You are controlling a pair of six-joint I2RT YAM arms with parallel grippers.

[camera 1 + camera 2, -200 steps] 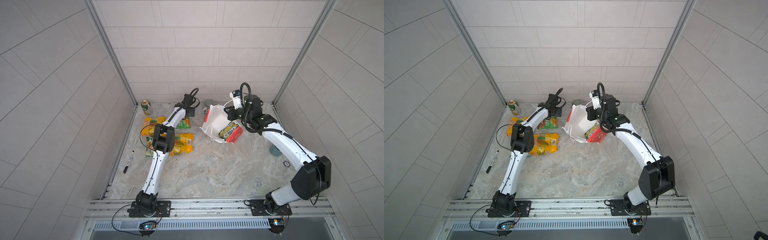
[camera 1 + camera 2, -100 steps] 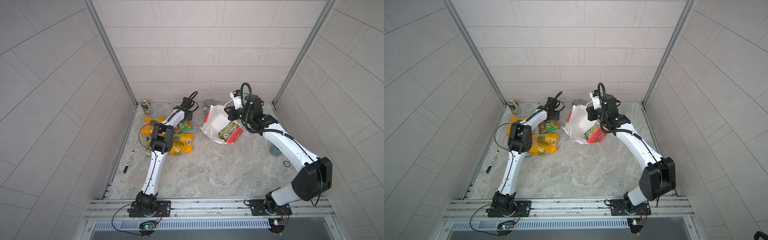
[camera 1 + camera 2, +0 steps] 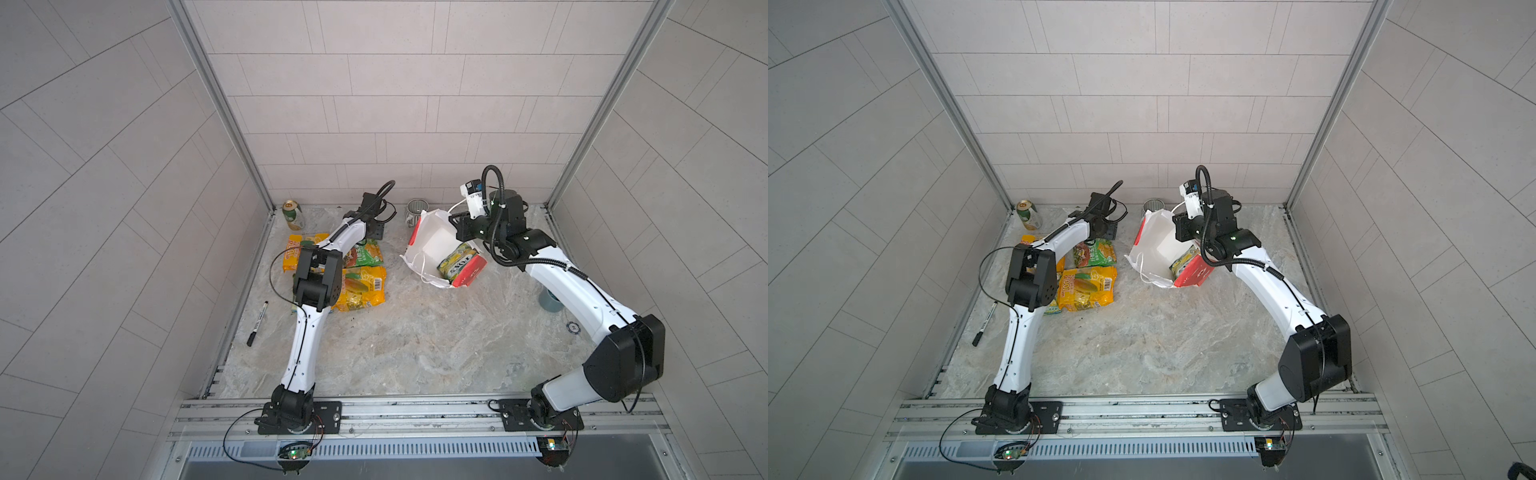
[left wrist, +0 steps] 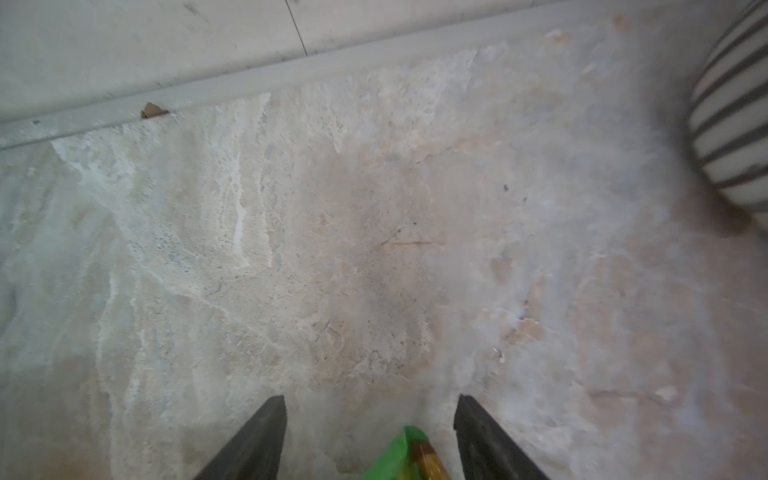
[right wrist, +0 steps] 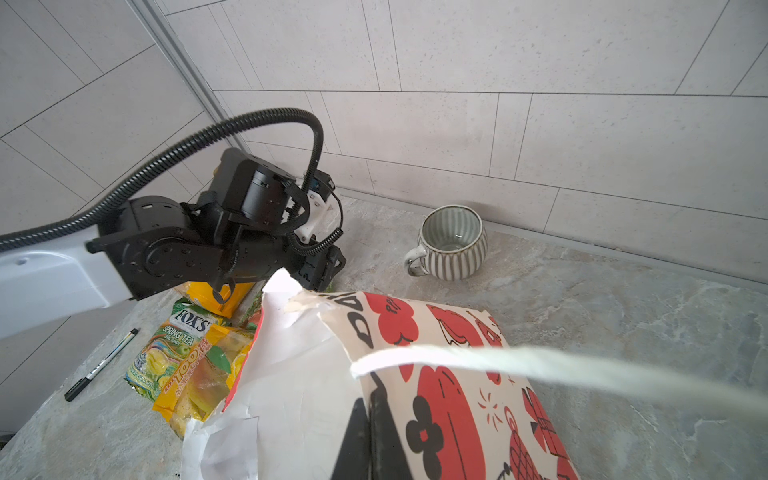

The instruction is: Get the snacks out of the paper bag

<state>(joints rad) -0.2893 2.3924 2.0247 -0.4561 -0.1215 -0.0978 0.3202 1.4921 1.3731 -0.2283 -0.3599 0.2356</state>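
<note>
The paper bag [image 3: 430, 243] lies tilted on its side near the back wall, with its mouth open. Inside it is one snack, a FOX'S packet [image 3: 456, 261].

The right gripper [image 5: 369, 409] is closed on the upper wall of the bag and holds the mouth wide.

Left of the bag lie four packets already out:
- a green chips packet [image 3: 368, 254]
- a large yellow-orange packet [image 3: 363, 286]
- a second yellow-orange packet [image 3: 296, 245]
- a FOX'S Spring Tea packet [image 5: 170, 353]

The left gripper [image 4: 370, 401] has its jaws apart over a corner of the green one and grips nothing.

I judge that four of the five are done. For the next move, the left gripper should cross to the bag's mouth and pinch the last packet by an edge.

Just behind the bag stands one mug [image 3: 415, 210]. Far left of the bag are one can [image 3: 293, 215] and one pen [image 3: 257, 318].
</note>
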